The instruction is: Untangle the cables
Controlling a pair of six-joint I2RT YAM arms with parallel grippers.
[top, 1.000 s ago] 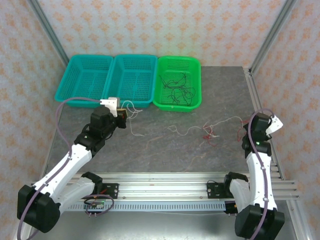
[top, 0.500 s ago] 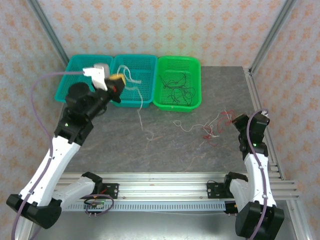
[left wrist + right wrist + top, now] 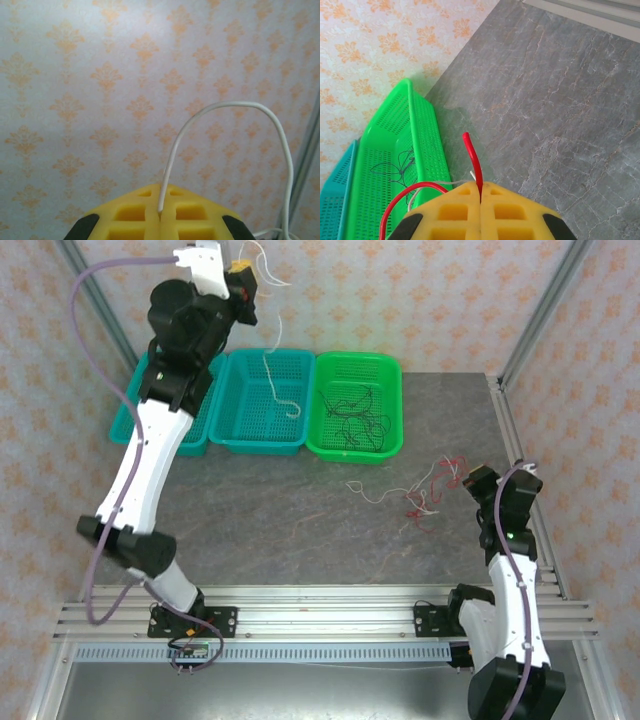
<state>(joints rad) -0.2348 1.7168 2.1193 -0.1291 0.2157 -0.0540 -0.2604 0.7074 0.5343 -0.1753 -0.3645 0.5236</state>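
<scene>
As both grippers [image 3: 243,278] [image 3: 468,478] pinch one cable [image 3: 226,107] [image 3: 473,156] each, three baskets [image 3: 196,445] [image 3: 256,445] [image 3: 356,455] stand behind.

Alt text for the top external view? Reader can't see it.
The left claw, raised high, is shut on a white cable that dangles over the middle teal basket. The right claw, low over the grey table, pinches a red cable beside a small tangle of cables; black cables lie in the green basket.

Tabletop [image 3: 280,530]: grey stone-look, matt. Green basket [image 3: 352,455]: perforated glossy plastic. Rails [image 3: 320,605]: ribbed bare metal. White cable [image 3: 225,107], red cable [image 3: 472,160]: smooth plastic sheath.
</scene>
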